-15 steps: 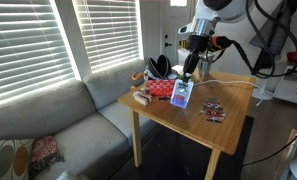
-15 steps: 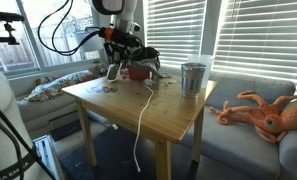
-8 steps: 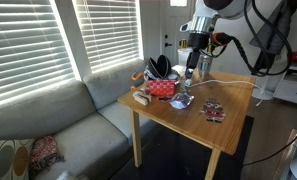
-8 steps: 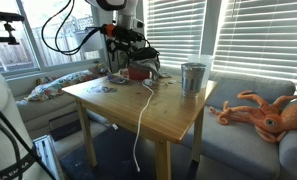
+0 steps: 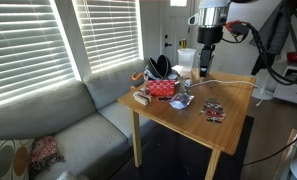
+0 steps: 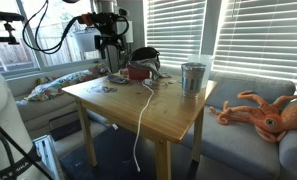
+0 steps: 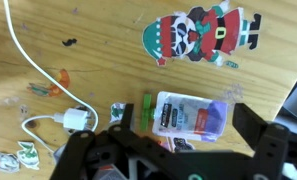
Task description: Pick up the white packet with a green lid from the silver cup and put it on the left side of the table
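Note:
The white packet (image 7: 193, 113) lies flat on the light-wood table (image 7: 98, 50), its green lid (image 7: 146, 110) pointing left in the wrist view. In an exterior view the packet (image 5: 182, 101) rests near the table's middle, beside the red case. My gripper (image 7: 173, 142) hangs straight above it, open, its black fingers (image 7: 260, 132) on either side and touching nothing. In both exterior views the gripper (image 5: 203, 72) (image 6: 113, 64) is raised clear of the tabletop. The silver cup (image 6: 193, 77) stands upright near the table's edge on the sofa side.
A Santa sticker (image 7: 203, 32), a white cable (image 7: 26, 65) with its plug (image 7: 78, 119) and small scraps lie on the wood. A red case (image 5: 160, 88) and black headphones (image 5: 160, 67) share the table. A sofa (image 5: 68, 125) and an orange octopus toy (image 6: 263, 110) flank it.
The gripper opened and let go of the white packet, which dropped flat onto the table. The arm then rose and shifted away from it.

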